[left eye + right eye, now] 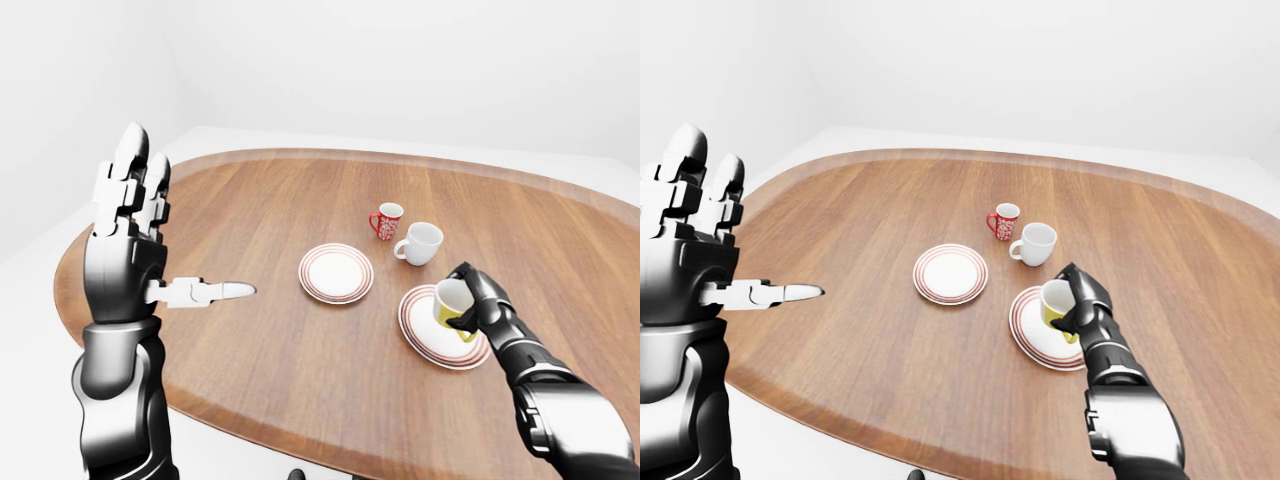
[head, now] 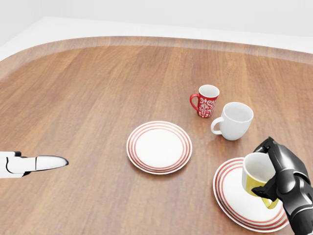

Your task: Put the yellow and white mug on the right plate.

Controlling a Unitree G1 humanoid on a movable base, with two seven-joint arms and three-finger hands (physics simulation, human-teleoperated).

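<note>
The broad oval wooden table with its pale rim fills the head view. The robot's raised left hand, black and silver, stands well apart at the left of the left-eye view, its fingers spread open and upright and one white finger pointing out over the wood; it holds nothing. Near the middle lies the left round white plate with red rings, bare. The matching right plate sits at the lower right of the head view. Above it stand a plain white ceramic mug and, just beside that, a smaller red mug with white pattern.

The black right hand is closed round the yellow and white mug, white above and yellow below, gripping its wall from the right side. The mug hangs upright over the right plate's right half; whether its base touches the plate I cannot tell.

The mug looks stiff, smooth and fairly light, likely slippery glazed ceramic that could chip against the plate. A firm wrap round the body, as here, seems the safest hold, with a gentle, level lowering.
</note>
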